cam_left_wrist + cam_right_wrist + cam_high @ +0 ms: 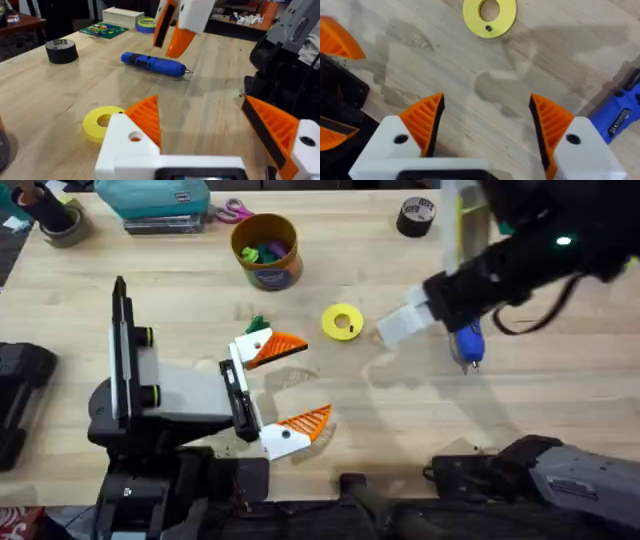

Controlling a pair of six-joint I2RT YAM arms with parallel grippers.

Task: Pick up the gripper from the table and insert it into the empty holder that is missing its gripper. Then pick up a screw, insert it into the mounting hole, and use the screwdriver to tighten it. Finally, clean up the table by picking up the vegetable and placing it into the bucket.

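Overhead, screwdriver point(467, 343) beside right jaws point(392, 330)

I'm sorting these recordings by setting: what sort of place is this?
Probably a workshop or robotics lab bench: a wooden table with a blue electric screwdriver, a black tape roll and a green circuit board behind.

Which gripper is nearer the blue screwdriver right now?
The right one. The right gripper hovers open just beside the screwdriver, which lies on the table under that arm. The left gripper sits open farther off, beyond the yellow ring.
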